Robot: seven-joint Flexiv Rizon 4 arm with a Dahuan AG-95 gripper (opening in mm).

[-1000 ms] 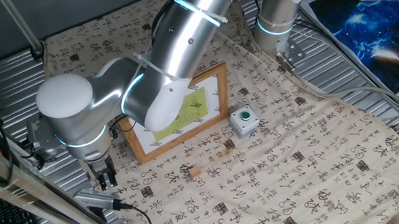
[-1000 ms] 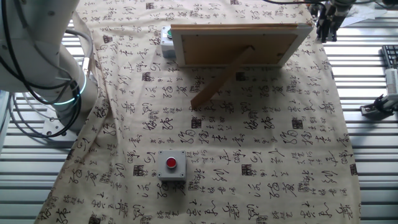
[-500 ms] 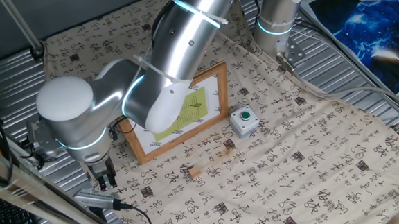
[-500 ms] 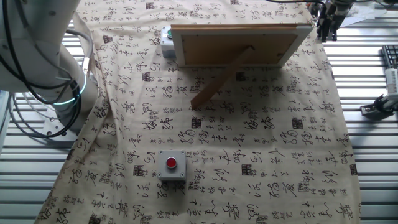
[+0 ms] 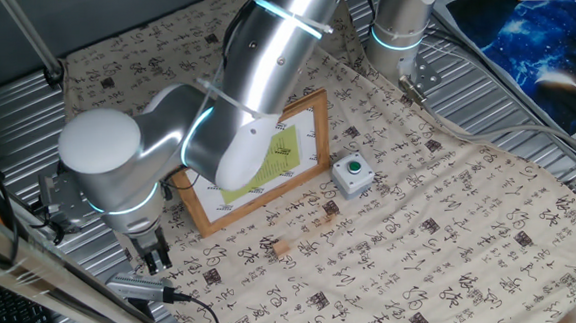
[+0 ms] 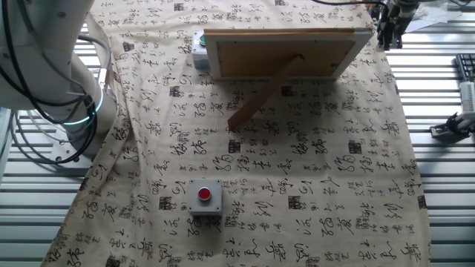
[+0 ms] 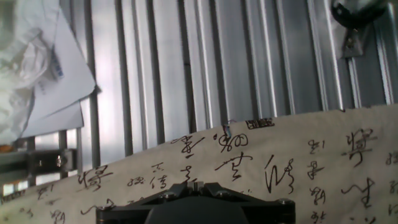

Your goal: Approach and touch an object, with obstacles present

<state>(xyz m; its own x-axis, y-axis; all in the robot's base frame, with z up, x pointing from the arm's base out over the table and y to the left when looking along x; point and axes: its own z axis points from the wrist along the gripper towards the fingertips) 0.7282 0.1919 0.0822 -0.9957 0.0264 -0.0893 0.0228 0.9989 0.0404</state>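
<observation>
Gripper: the gripper [image 5: 155,258] hangs low over the near-left edge of the cloth [image 5: 452,222], just beside the picture frame's left corner. Fingers look pressed together, no gap I can make out. It also shows up at the top right of the other fixed view [image 6: 389,33], right past the frame's end.

Clear object: the long clear object with wooden ends lies on the cloth in front of the frame, well apart from the gripper and touching nothing.

Frame: the picture frame [image 5: 298,156] stands tilted back on its prop, yellow-green sheet in a white mat, partly hidden by the arm. From behind you just see the wooden back and the strut [image 6: 265,93].

Green button box: the grey box with a green button [image 5: 351,174] is just beside the frame's right corner.

Red button box: the grey box with a red button [image 6: 205,196] sits alone on the far side of the cloth, well behind the frame.

Hand view: looks down at ribbed metal table [image 7: 205,62], the cloth's edge, and some white paper [image 7: 43,68] at top left. No clear object in that shot.
</observation>
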